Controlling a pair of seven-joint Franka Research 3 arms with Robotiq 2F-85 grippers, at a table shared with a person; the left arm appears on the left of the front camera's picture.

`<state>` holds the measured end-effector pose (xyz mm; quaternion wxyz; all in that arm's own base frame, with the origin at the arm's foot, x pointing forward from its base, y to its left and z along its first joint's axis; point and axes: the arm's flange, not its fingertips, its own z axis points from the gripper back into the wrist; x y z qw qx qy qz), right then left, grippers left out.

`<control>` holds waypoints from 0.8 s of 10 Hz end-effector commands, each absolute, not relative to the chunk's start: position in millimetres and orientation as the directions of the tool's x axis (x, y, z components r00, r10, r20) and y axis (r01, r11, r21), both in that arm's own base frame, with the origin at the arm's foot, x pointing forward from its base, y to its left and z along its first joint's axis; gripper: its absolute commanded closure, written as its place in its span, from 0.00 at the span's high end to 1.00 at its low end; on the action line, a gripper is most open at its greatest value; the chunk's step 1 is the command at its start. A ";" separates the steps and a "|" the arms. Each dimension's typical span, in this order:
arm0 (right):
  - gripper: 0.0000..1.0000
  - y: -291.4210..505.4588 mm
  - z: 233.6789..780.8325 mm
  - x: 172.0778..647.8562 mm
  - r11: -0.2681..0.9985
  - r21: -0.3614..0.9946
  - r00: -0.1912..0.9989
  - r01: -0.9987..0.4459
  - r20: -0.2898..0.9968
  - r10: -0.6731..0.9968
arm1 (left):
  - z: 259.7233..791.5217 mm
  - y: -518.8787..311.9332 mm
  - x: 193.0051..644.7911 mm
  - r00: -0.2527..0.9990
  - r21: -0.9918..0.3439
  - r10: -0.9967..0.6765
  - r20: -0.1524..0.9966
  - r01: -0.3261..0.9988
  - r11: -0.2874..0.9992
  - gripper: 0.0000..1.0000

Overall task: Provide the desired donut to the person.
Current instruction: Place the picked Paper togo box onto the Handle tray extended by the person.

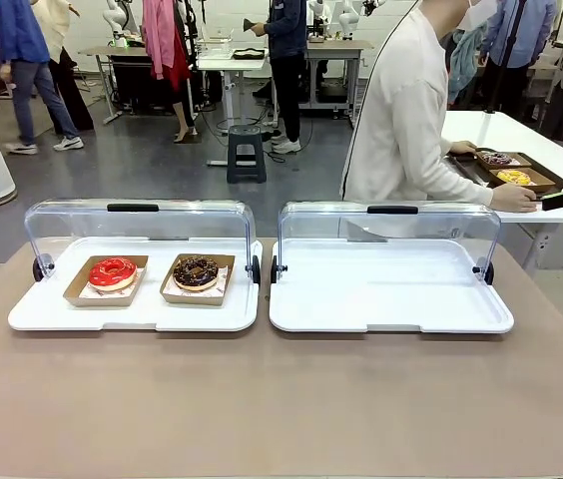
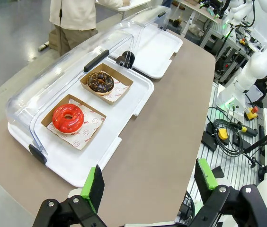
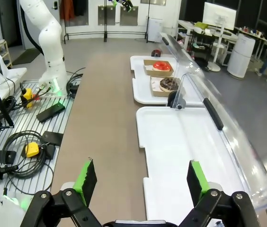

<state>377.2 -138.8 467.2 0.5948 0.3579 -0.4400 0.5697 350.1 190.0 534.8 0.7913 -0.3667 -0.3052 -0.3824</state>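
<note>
Hovering at the bottom of each wrist view, my left gripper (image 2: pixel 150 184) and right gripper (image 3: pixel 142 182) stand spread wide, holding nothing. At centre left of the front view, the red-glazed donut (image 1: pixel 112 272) and chocolate donut (image 1: pixel 196 271) sit in cardboard trays. At upper right, the person (image 1: pixel 401 120) faces another table.

Near table strip (image 1: pixel 281 399) at 6 o'clock left free; far access blocked by raised lids (image 1: pixel 140 225) at 12 o'clock.

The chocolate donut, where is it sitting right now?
In the front view the chocolate donut sits in a cardboard tray on the left white tray, just right of the red donut, under the raised clear lid.
</note>
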 end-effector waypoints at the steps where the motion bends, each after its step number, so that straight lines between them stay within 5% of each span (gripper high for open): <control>1: 1.00 -137.9 467.7 376.6 0.094 -0.080 -0.041 -0.992 0.932 0.361 | 536.0 190.1 349.9 0.505 -0.338 -0.370 0.780 0.838 0.429 1.00; 8: 1.00 -137.9 467.7 376.6 0.094 -0.080 -0.041 -0.992 0.932 0.361 | 536.0 190.1 349.9 0.505 -0.338 -0.370 0.780 0.838 0.429 1.00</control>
